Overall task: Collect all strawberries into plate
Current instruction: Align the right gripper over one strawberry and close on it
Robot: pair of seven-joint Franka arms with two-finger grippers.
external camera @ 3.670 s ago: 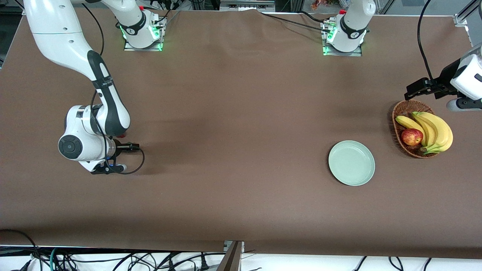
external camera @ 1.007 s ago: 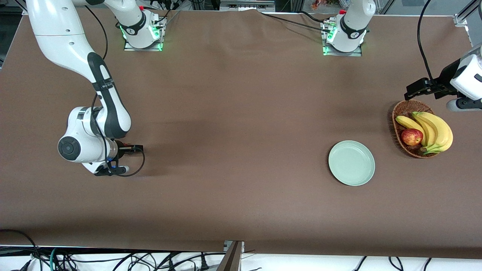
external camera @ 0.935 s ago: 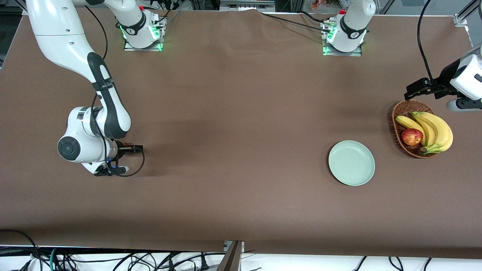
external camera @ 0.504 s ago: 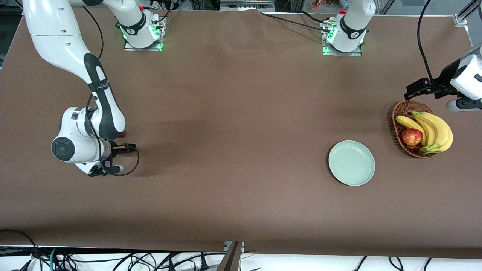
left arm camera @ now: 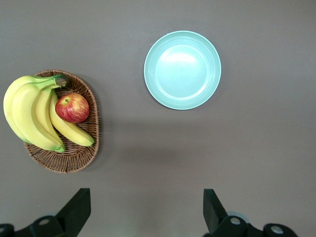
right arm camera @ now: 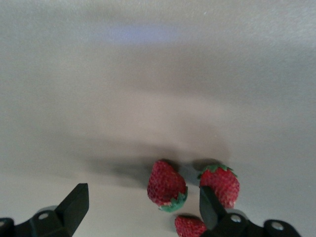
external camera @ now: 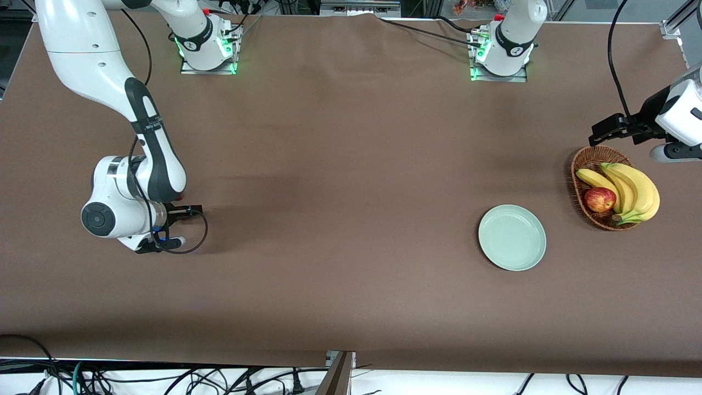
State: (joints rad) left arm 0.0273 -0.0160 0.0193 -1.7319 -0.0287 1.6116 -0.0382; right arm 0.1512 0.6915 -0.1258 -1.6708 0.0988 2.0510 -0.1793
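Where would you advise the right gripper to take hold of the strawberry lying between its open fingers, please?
Judging by its pose, grip the strawberry across its plump red middle, coming straight down from above. It lies on its side on the table, leafy top low, clear of its two neighbours. The right gripper is open over it.

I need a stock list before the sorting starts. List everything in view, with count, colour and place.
strawberries: three, red with green tops, on the table at the right arm's end, close together under the right gripper.
plate: one, pale mint green, nothing on it, toward the left arm's end, nearer the front camera than the basket.
basket: one, brown wicker, beside the plate at the left arm's end.
bananas: one yellow bunch, in the basket.
apple: one, red and yellow, in the basket against the bananas.
table: one, brown covering.
right gripper: open, low over the strawberries.
left gripper: open, waiting above the table by the basket.
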